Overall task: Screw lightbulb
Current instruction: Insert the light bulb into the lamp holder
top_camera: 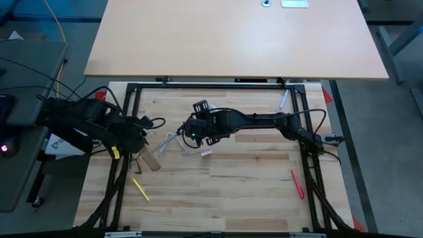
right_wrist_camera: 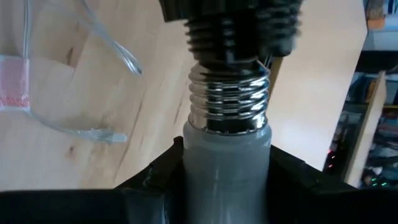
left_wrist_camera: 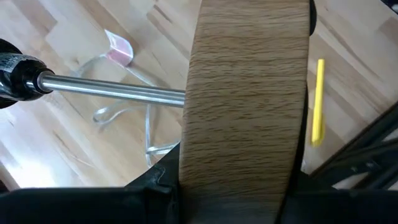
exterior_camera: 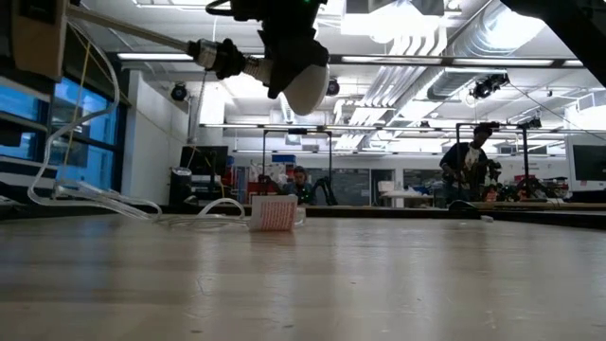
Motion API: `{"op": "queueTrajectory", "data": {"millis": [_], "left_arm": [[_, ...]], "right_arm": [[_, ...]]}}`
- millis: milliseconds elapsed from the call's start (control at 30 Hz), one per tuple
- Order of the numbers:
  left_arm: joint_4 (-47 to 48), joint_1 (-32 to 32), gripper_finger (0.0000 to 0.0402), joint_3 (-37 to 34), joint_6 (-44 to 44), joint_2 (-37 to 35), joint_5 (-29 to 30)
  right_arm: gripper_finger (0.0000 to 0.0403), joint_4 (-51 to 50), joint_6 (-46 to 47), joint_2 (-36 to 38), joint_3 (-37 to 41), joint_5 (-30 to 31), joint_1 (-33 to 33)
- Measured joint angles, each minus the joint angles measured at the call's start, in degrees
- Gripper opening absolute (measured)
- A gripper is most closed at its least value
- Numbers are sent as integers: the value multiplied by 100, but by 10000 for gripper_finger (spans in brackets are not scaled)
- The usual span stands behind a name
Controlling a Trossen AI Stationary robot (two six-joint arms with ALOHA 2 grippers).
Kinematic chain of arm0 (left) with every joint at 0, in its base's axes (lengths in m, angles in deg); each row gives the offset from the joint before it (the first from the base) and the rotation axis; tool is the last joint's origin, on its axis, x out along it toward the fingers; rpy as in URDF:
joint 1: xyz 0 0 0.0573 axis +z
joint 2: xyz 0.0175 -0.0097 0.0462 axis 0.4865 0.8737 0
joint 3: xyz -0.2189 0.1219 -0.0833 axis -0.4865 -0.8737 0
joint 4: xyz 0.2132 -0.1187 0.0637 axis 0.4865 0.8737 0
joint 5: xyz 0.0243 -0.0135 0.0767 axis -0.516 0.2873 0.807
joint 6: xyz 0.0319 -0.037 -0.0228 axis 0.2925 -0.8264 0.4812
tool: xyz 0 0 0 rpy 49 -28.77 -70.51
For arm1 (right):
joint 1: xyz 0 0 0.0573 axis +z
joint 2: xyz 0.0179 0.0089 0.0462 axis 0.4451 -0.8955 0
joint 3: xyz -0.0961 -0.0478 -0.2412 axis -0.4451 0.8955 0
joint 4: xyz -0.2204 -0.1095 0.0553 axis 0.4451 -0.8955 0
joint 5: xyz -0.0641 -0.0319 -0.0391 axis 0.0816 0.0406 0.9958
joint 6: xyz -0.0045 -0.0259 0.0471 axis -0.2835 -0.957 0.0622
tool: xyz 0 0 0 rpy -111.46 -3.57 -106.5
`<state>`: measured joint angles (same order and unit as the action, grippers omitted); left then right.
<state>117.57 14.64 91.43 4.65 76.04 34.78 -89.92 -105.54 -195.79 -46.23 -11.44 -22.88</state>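
Right now my right gripper [right_wrist_camera: 227, 180] is clamped on the lightbulb [right_wrist_camera: 227, 162], fingers snug round its grey neck, metal threads meeting the black socket [right_wrist_camera: 233, 28] w/ most turns still bare. My left gripper [left_wrist_camera: 242, 199] is closed on the edge of the round wooden disc [left_wrist_camera: 245, 93], holding the lamp base on its side above the table [top_camera: 251, 192]; its thin steel stem [left_wrist_camera: 112, 90] runs out to that socket. Risks, I judge: if bulb and socket axes are off, threads cross and jam; squeeze too hard and glass cracks; disc could twist in my grip as I turn. Farther off, a clear cord [left_wrist_camera: 146, 127] lies looped on the wood w/ a pink tag [left_wrist_camera: 119, 51], and a yellow pen [left_wrist_camera: 318, 102] rests near the frame.
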Motion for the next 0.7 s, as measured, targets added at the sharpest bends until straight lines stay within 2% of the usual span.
{"op": "queueTrajectory", "data": {"millis": [500,700], "left_arm": [[-239,21,108,0,-40,68,-147],[-200,14,108,0,69,195,471]], "right_arm": [[154,80,-20,0,0,326,45],[154,145,12,0,-2,302,82]]}}
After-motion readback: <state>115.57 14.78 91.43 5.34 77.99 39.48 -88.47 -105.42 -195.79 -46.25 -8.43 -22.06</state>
